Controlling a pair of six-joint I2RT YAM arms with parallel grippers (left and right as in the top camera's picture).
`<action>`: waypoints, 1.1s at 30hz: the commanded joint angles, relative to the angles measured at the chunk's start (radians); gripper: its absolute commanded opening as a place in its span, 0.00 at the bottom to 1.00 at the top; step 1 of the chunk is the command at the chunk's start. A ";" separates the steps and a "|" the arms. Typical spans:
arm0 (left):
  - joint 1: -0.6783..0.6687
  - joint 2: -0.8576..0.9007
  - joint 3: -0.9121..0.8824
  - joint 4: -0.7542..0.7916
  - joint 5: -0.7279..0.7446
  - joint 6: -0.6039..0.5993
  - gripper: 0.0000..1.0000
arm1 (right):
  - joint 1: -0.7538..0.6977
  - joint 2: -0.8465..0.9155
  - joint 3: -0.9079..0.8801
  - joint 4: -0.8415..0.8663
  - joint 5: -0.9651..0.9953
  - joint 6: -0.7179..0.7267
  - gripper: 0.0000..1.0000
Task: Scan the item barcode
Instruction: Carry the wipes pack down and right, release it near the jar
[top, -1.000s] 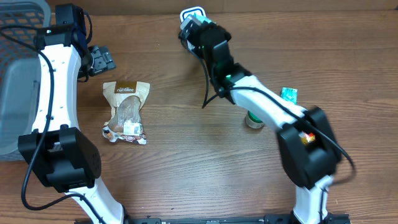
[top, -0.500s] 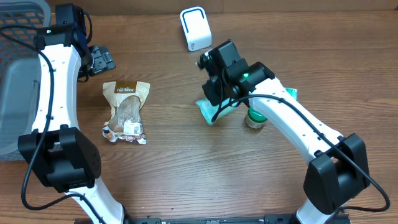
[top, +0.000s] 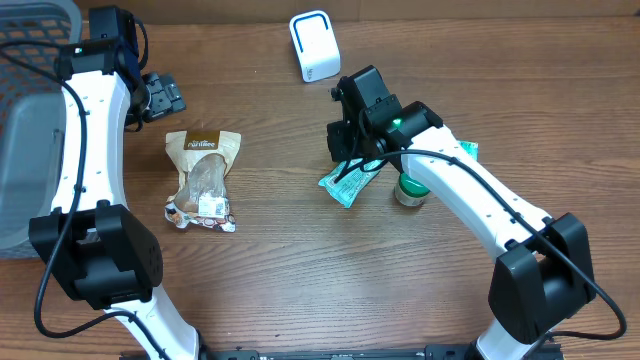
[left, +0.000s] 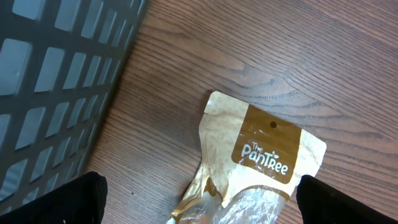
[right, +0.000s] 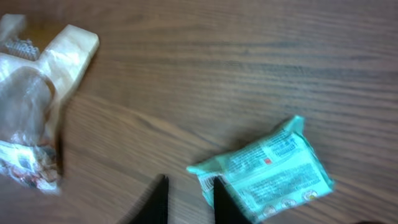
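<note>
The right pincer (right: 191, 182) hangs low over the wooden surface (right: 186, 74) with its fingers only narrowly parted. Bare wood shows in the gap and nothing is held. The teal snack packet (right: 264, 171), the item in play, lies flat on the surface just beside the right finger, its near corner reaching under that fingertip.

The step in hand looks like going back down to pick up the packet again after its pass at the scanner. Doing it well likely means widening the fingers fully before reaching the packet, then lowering them around it so the fingertip does not push the packet's corner. The arm should also stay clear of the small green-topped container (top: 408, 189) close by on the right.

Farther out, a second teal packet (top: 463, 152) sits beyond that container, and the white barcode scanner (top: 314, 46) stands near the far edge. Across the surface, the left pincer (left: 205, 202) hovers spread wide and empty above the brown PanTree pouch (left: 267, 155), next to the grey basket (left: 56, 74).

A second earlier, the right arm was stretched out over the scanner, covering it. Half a second earlier, it had swung back with the packet at its fingertips. Now the scanner stands uncovered, and the packet has settled a little farther right and turned.
</note>
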 joint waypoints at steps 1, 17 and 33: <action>-0.006 -0.017 0.007 0.001 -0.002 -0.003 0.99 | 0.020 0.026 -0.006 0.042 0.006 0.172 0.04; -0.006 -0.017 0.007 0.000 -0.003 -0.003 1.00 | 0.053 0.326 -0.006 0.310 0.065 0.227 0.13; -0.006 -0.017 0.007 0.001 -0.003 -0.003 1.00 | 0.018 0.338 -0.004 -0.020 0.186 0.197 0.13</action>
